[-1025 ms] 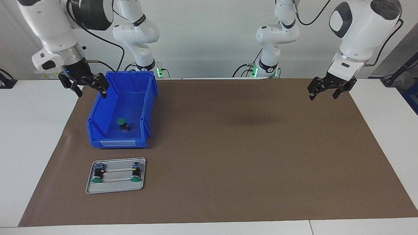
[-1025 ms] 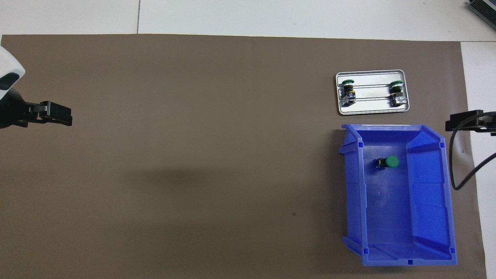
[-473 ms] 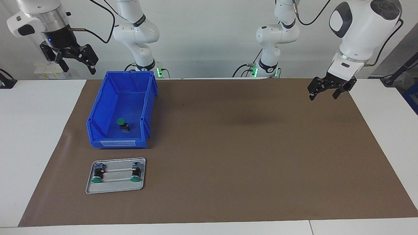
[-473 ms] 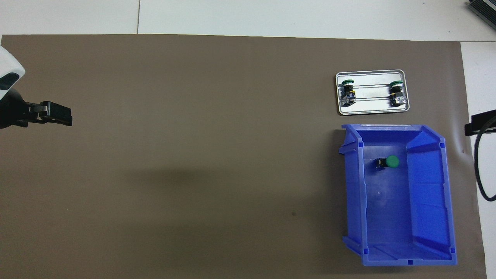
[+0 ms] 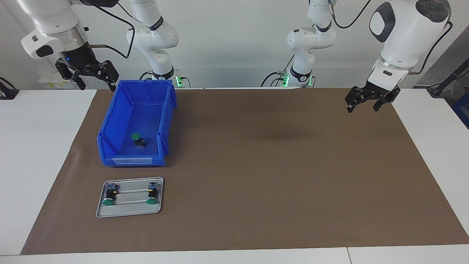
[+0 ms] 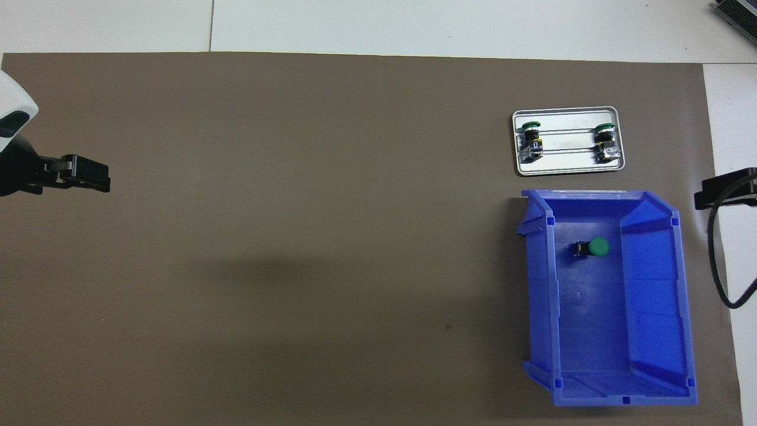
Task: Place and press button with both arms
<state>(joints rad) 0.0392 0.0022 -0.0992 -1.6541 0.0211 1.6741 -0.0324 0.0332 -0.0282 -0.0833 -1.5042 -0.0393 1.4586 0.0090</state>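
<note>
A blue bin point(image 5: 137, 124) stands on the brown mat point(image 5: 274, 176) toward the right arm's end of the table point(image 5: 36, 154). Inside the bin lies the button point(image 5: 137, 139), with its round green cap above a short black body. It rests on the bin floor, in the part of the bin that is farther from the robots, and nothing touches it.

Just beside the bin, farther from the robots, a small metal tray point(image 5: 129, 209) sits on the mat. Two more buttons lie in it on their sides, one point(image 5: 109, 194) toward the right arm's end and the other button point(image 5: 152, 193) next to it, both with the green caps pointing away from the robots.

The right pincer point(image 5: 96, 77) hangs in the air over the table edge beside the bin's corner that is farthest from the robots. Its fingers are spread wide and it holds nothing. In the overhead view only its dark tip and a cable appear at the border.

The left pincer point(image 5: 362, 103) hovers over the mat's edge at the left arm's end of the table, well apart from the bin and the tray. Its fingers are also spread apart, and it is empty.
</note>
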